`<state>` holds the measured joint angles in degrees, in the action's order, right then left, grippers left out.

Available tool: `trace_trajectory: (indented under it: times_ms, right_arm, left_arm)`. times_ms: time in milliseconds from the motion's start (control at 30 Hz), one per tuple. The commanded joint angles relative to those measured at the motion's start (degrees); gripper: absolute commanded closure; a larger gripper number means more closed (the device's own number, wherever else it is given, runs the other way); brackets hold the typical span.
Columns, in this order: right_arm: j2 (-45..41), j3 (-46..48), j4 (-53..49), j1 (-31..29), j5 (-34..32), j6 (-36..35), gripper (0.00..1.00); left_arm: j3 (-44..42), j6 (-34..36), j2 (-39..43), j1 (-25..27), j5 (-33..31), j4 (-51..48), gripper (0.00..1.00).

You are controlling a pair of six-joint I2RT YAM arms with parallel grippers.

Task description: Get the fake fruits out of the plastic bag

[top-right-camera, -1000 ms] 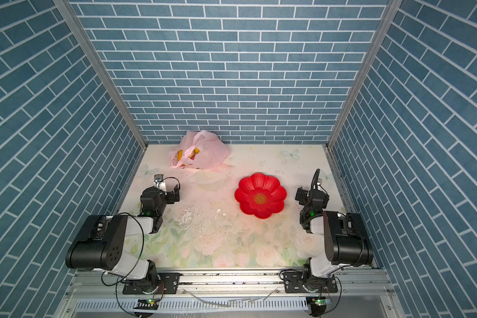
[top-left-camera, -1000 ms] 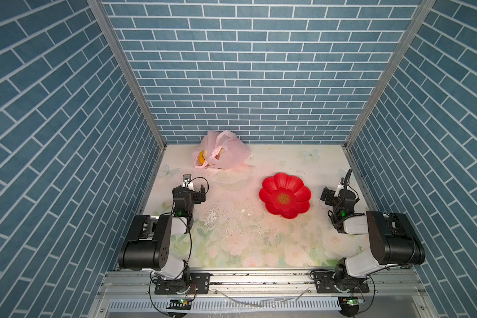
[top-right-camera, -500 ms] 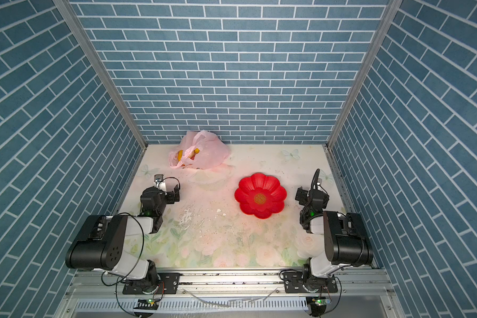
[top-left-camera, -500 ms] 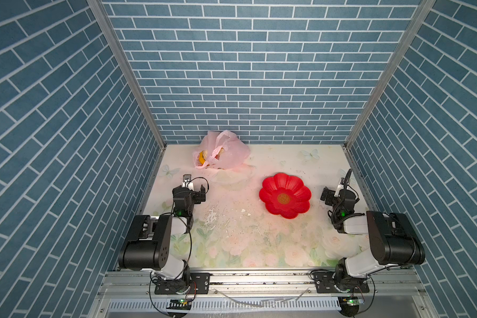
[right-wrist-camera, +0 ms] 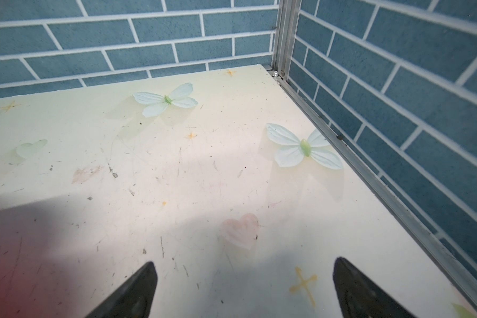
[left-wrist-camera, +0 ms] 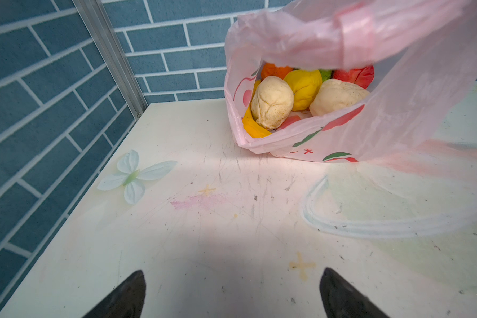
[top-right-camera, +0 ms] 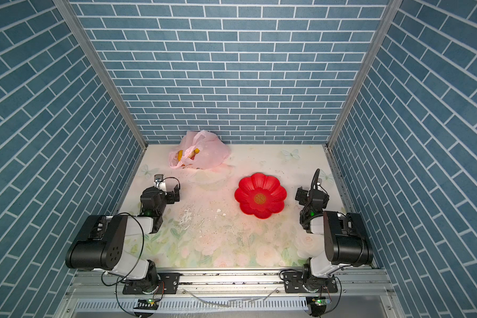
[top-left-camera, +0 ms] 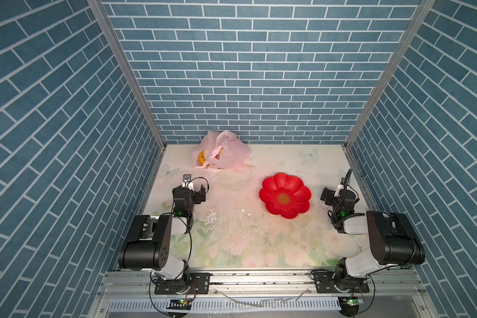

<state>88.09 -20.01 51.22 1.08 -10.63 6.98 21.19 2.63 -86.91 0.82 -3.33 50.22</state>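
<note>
Left gripper (left-wrist-camera: 232, 272) & right gripper (right-wrist-camera: 245, 263) were wide open, empty. Risk: thin plastic bag (left-wrist-camera: 397, 115), far left, could've got pinched w/ fake fruits (left-wrist-camera: 271, 102), dragging along.

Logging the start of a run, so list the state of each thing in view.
plastic bag, lying on its side, mouth open.
fake fruits, inside the plastic bag, none out yet.
red dish, empty.
left pincer, open, empty.
right pincer, open, empty.
</note>
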Motion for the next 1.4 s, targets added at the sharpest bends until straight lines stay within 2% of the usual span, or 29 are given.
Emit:
trace_trajectory:
  times_ms: [0, 200, 267, 400, 467, 567, 600, 700, 767, 933, 1100, 1233, 1367]
  right_arm:
    - [0.18, -1.43, 0.39, 0.06, 0.42, -2.31, 0.01]
    - [-0.19, -1.35, 0.26, 0.06, -0.38, -1.95, 0.01]
    - [-0.6, -1.53, -0.32, 0.05, -1.03, -1.67, 0.01]
    - [-3.06, -1.27, -1.8, 0.03, -1.66, -1.71, 0.01]
    - [-7.78, -3.1, -9.04, 0.05, -3.22, -1.05, 0.01]
    - [-15.08, -8.45, -23.28, 0.06, -6.08, 0.75, 0.01]
    - [-17.34, -10.27, -27.65, 0.04, -7.59, 2.82, 0.01]
    - [-22.91, -16.59, -45.13, 0.28, -15.14, 15.92, 0.01]
    - [-24.55, -21.08, -54.94, 0.76, -12.29, 17.61, 0.01]
    - [-24.36, -29.04, -71.44, 0.35, -2.99, 20.25, 0.01]
    - [-23.23, -31.5, -79.36, -2.32, 7.38, 21.26, 0.01]
    - [-22.93, -31.87, -83.97, -8.38, 6.9, 23.86, 0.01]
    - [-21.42, -29.82, -84.61, -11.61, 8.33, 27.09, 0.12]
  left_arm:
    - [0.79, 0.53, -0.45, 0.15, 0.27, -0.77, 0.01]
    - [1.17, 0.04, 0.32, 0.15, -1.19, -2.06, 0.01]
    - [3.36, -0.57, 2.65, 0.19, -2.45, -7.7, 0.01]
    - [11.4, -2.26, 9.53, 0.15, -4.04, -27.03, 0.01]
    - [16.07, -5.02, 12.47, 0.06, -4.3, -35.6, 0.01]
    - [18.58, -10.24, 15.43, -0.2, -2.22, -39.59, 0.01]
    - [20.0, -13.03, 16.21, -0.73, -0.59, -40.24, 0.01]
    - [24.41, -20.09, 17.46, -2.02, 4.63, -46.12, 0.01]
    - [28.73, -21.05, 17.61, -2.13, 8.33, -51.16, 0.01]
    - [42.67, -21.27, 15.9, -2.14, 15.89, -68.49, 0.01]
    - [50.53, -20.23, 14.84, -2.14, 18.52, -77.48, 0.01]
    - [49.41, -18.98, 15.8, -2.14, 21.45, -76.35, 0.01]
    - [41.06, -21.4, 19.98, -2.21, 27.96, -63.99, 0.01]
